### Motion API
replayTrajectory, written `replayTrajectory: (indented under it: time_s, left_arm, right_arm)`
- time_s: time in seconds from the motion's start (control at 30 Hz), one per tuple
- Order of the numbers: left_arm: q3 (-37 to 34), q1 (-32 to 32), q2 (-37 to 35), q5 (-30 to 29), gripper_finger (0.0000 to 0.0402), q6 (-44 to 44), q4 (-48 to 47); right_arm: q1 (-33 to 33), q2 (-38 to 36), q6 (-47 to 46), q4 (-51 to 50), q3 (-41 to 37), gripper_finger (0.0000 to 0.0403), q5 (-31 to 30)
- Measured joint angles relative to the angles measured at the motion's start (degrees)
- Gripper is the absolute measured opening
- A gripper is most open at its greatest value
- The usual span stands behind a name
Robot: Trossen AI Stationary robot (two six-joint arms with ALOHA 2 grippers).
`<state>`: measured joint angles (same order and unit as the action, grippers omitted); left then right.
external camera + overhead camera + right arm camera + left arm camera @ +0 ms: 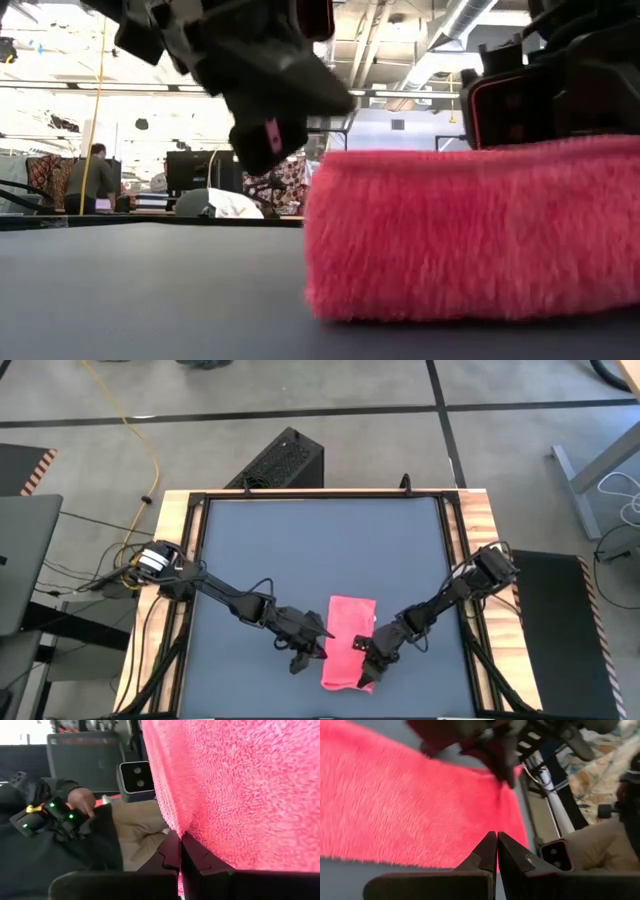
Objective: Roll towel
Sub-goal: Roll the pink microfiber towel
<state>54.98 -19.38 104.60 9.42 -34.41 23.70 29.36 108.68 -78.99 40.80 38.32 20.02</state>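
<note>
The bright pink towel (350,640) lies folded into a thick narrow strip on the dark grey tabletop (300,550), near the near edge. It runs from near to far. In the low view it shows as a thick pink band (470,235) lying flat on the table. My left gripper (300,660) is shut and hangs just left of the towel, above the table (265,140). Its tips point at the towel's edge (496,837). My right gripper (366,663) is shut at the towel's right edge, near its near end. My right gripper meets the towel at its right edge (176,827) near the near end, slanting down from the table's right. In the low view it sits on the towel's top (520,145). The shut fingers hide whether one layer or several lie between them. The towel lies on the table.
A small low camera block (136,780) stands at the table's near edge, close to the towel's near end. A seated person's hand (82,800) shows beyond that edge. Black frame rails (180,560) line the table's left and right sides. Bare tabletop lies far of the towel.
</note>
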Motion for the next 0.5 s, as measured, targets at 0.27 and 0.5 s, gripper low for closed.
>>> replayTrajectory:
  time_s: [0.27,0.5]
  left_arm:
    - [0.0,0.0,-1.5,5.3,0.0,1.0,-0.6]
    - [0.0,0.0,-1.1,8.0,0.0,0.2,-2.6]
  right_arm:
    - [-1.0,0.0,-1.8,4.0,-3.5,0.0018,-2.3]
    - [-1.3,0.0,-0.6,3.5,-3.7,0.0018,-4.6]
